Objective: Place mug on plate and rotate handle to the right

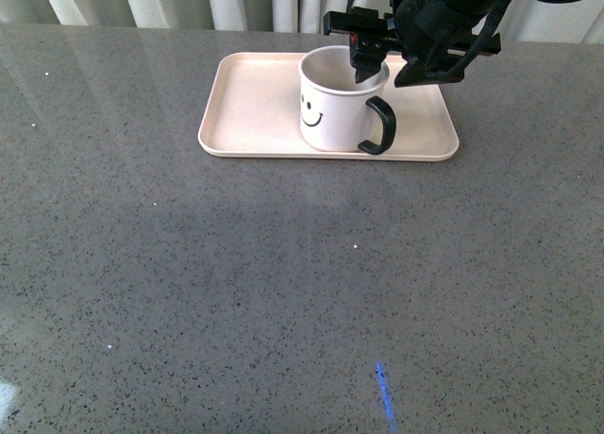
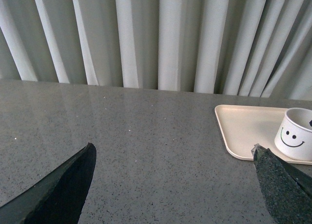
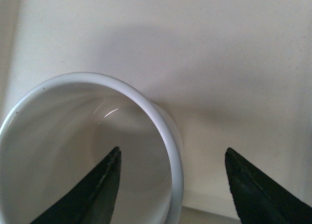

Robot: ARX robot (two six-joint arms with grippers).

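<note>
Astride mug (image 1: 335,108) rim, right fingers (image 3: 105,185) wide apart: one inside, one outside.

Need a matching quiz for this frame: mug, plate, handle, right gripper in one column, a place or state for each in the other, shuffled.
Column 1
1. mug
2. plate
3. handle
4. right gripper

Column 2
A. lies flat on the grey table
B. open, one finger inside the mug, one outside its wall
C. stands upright on the plate
D. black, on the mug's right side in the front view

Pairs: 1-C, 2-A, 3-D, 4-B
</note>
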